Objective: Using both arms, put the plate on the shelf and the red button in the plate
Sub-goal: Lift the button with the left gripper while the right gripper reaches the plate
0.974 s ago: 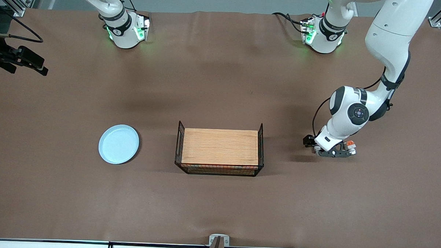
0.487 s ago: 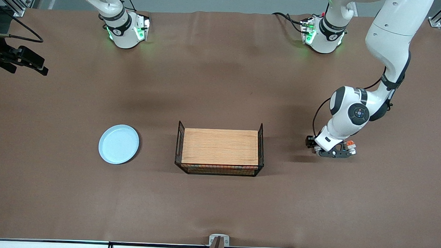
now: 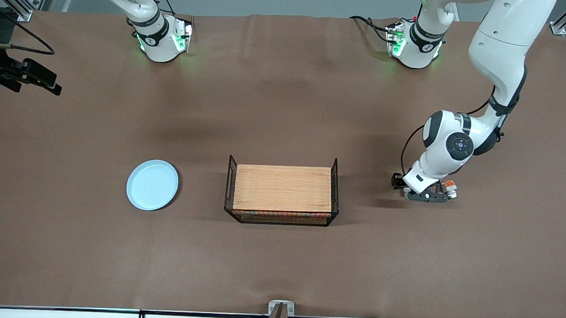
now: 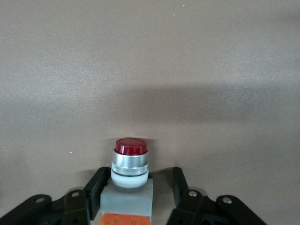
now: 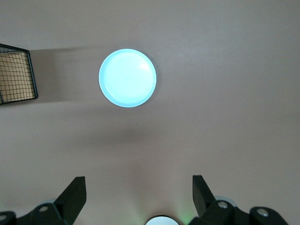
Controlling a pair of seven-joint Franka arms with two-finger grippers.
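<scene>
The light blue plate (image 3: 152,185) lies on the table toward the right arm's end; it also shows in the right wrist view (image 5: 127,78), far below. The red button (image 4: 131,165) lies on the table at the left arm's end, with its dark red cap, silver ring, grey-white body and orange block; in the front view its orange block and whitish body show. My left gripper (image 4: 139,178) is low over it (image 3: 427,196), open, one finger against the body and the other a gap away. My right gripper (image 5: 138,183) is open and empty, high above the table.
A black wire basket (image 3: 281,219) holding a wooden board stands mid-table between plate and button; its corner shows in the right wrist view (image 5: 16,75). The black thing at the table edge in the front view is my right gripper.
The left gripper has shifted very slightly around the button. The plate, the basket and the right arm have not moved.
</scene>
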